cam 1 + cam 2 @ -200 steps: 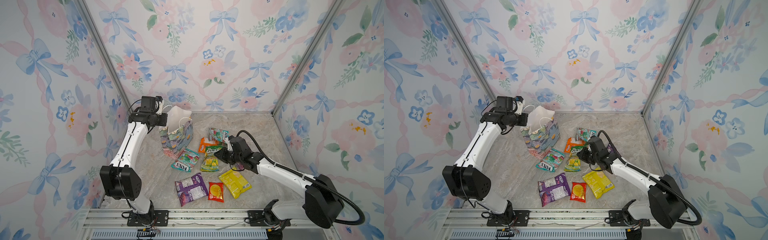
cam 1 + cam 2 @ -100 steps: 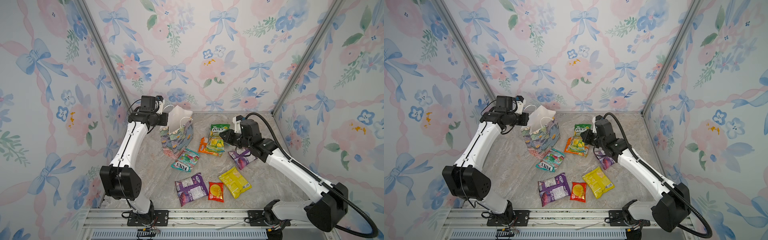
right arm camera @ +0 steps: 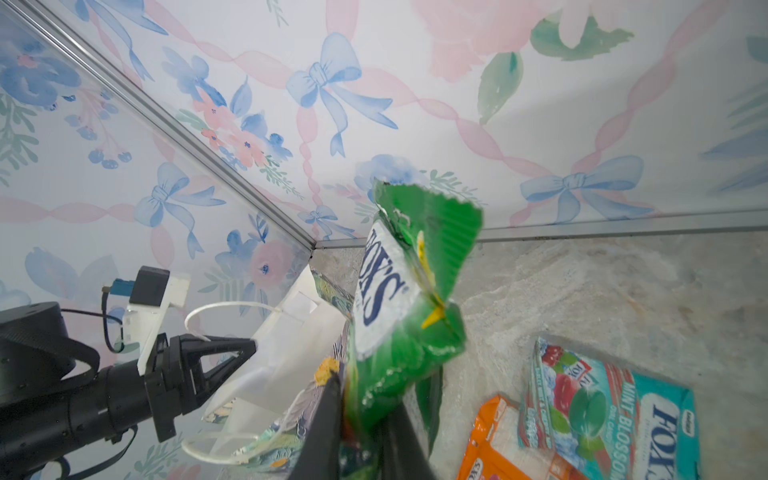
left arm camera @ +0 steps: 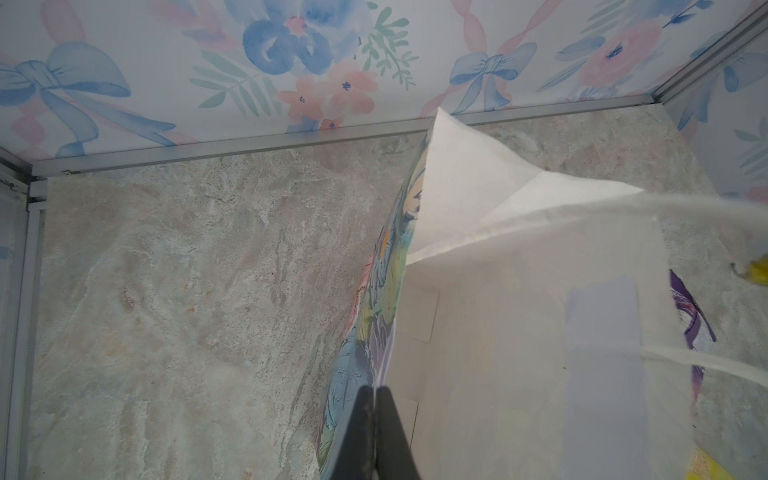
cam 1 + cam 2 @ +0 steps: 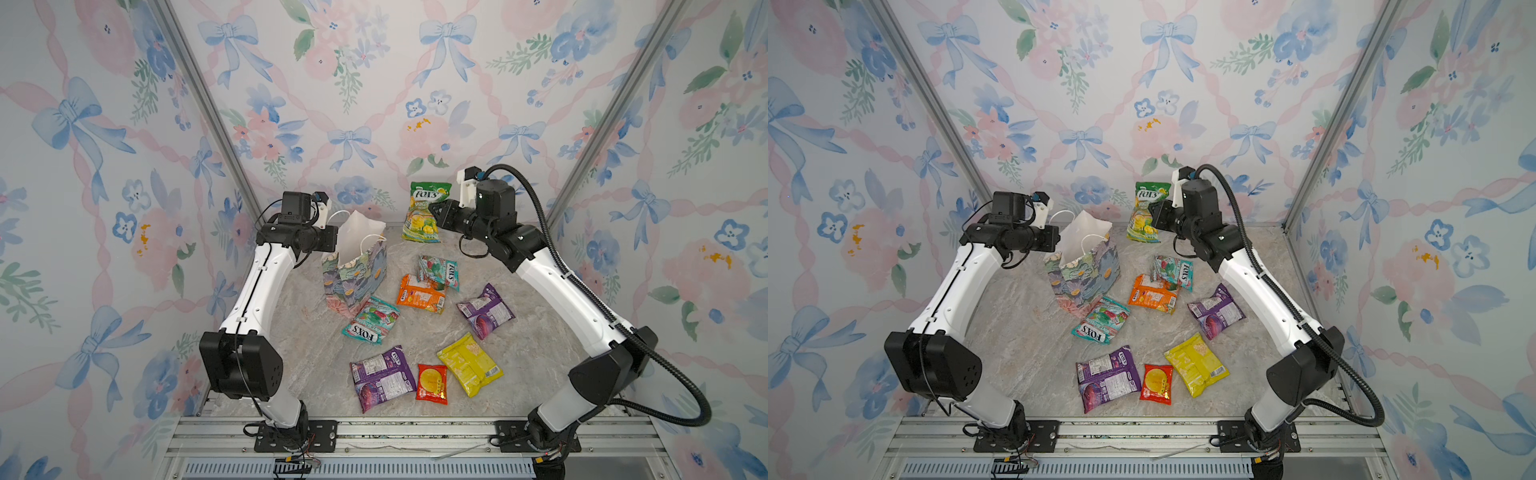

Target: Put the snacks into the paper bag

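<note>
The paper bag (image 5: 356, 270) (image 5: 1084, 272) stands open at the back left, its white inside (image 4: 519, 316) showing. My left gripper (image 5: 335, 240) (image 4: 374, 392) is shut on the bag's left rim, one finger outside and one inside. My right gripper (image 5: 433, 210) (image 5: 1153, 217) (image 3: 365, 395) is shut on a green-yellow FOX'S packet (image 5: 422, 212) (image 3: 399, 316), which hangs in the air to the right of the bag's mouth. Several snacks lie on the table: two teal FOX'S packets (image 5: 371, 321) (image 5: 439, 271), an orange one (image 5: 420, 293), two purple ones (image 5: 485, 311) (image 5: 383, 379), a yellow one (image 5: 469, 363) and a small red one (image 5: 432, 383).
Floral walls close in the marble table (image 5: 316, 357) on three sides, with the back wall near both grippers. A teal packet leans against the bag's front corner. A metal rail (image 5: 395, 432) runs along the front edge.
My right gripper has lifted the green-yellow packet off the table and carried it up and back, level with the bag's mouth. The left arm and the bag have not moved.
</note>
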Controlling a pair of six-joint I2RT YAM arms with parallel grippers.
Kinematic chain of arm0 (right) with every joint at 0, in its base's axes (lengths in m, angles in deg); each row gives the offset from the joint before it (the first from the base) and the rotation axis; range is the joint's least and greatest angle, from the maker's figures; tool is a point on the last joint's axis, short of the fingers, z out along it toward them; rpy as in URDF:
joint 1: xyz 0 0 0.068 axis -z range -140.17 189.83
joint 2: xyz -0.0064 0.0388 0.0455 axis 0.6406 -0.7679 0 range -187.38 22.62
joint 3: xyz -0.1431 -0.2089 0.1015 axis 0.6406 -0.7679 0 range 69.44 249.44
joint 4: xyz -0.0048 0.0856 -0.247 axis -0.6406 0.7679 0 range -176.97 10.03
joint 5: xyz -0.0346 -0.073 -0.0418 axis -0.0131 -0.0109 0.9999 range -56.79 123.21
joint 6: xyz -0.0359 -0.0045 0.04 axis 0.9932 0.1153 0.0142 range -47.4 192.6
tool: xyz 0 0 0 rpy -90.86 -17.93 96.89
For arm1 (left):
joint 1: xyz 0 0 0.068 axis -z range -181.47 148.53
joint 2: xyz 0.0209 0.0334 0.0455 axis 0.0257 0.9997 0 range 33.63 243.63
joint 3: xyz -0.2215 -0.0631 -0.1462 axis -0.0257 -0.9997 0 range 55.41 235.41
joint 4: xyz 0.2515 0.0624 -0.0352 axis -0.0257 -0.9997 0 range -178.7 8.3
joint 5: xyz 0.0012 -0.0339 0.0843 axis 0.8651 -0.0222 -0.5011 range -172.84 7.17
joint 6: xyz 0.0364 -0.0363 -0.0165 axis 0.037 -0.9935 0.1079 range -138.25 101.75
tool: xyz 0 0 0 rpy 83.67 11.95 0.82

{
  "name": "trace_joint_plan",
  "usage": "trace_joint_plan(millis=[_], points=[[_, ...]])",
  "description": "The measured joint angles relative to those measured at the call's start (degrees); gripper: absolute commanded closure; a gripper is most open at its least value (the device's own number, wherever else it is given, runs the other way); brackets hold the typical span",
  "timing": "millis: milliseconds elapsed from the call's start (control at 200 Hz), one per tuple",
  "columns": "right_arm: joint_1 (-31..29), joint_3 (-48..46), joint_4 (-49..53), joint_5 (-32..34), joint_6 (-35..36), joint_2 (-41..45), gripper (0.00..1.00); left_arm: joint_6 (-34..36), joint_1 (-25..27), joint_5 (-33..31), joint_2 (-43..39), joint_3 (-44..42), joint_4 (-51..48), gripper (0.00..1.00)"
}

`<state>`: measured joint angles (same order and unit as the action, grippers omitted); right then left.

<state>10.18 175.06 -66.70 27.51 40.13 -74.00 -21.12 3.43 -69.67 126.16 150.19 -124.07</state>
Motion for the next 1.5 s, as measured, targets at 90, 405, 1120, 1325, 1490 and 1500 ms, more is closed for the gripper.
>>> trace_joint_plan(millis=[90,405,1120,1325,1490,1500], points=[[0.0,7.0,0.5,0.0,0.9,-4.6,1.0,0.0,0.0,0.2,0.0,0.0,0.0,1.0],[-2.5,33.5,4.8,-0.3,3.0,-21.0,1.0,0.0,0.0,0.9,0.0,0.0,-0.2,1.0],[-11.4,41.4,9.6,4.0,3.6,-30.2,1.0,-0.4,0.0,0.9,0.0,0.0,-0.2,1.0],[-13.0,34.9,9.7,6.7,5.1,-28.5,1.0,-0.9,0.0,0.3,-0.3,0.0,-0.4,1.0],[-13.9,31.8,10.0,7.8,5.9,-26.4,1.0,-0.9,0.0,0.2,-0.7,0.0,-0.6,1.0],[-14.0,31.6,10.0,7.9,6.0,-26.2,1.0,-0.9,0.0,0.1,-0.7,0.0,-0.6,1.0]])
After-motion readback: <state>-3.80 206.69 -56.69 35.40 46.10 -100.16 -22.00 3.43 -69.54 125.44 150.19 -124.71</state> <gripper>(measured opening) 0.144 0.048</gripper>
